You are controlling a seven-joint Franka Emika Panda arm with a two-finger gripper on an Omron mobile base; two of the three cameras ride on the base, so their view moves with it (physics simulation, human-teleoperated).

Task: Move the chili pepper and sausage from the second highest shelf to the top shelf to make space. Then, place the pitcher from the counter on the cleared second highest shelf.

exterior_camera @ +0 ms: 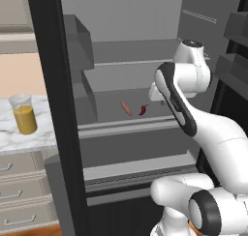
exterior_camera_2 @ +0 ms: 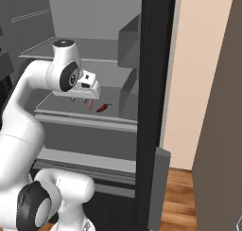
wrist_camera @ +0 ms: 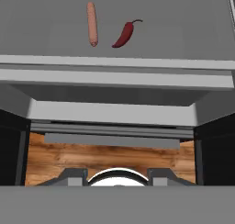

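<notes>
I can't tell how my gripper's jaws stand, and with the chili pepper [wrist_camera: 124,34] lying just beside the sausage [wrist_camera: 92,24] on the second-highest shelf, I risk knocking the sausage.

One sausage [wrist_camera: 92,24], one chili pepper [wrist_camera: 124,34] beside it, and one pitcher [exterior_camera: 24,113] on the surface [exterior_camera: 14,138].

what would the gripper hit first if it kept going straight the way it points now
Probably the front lip of the shelf that holds the sausage and chili pepper, or the shelf just below it; the hand view looks down past that edge. Depth is unclear.
</notes>
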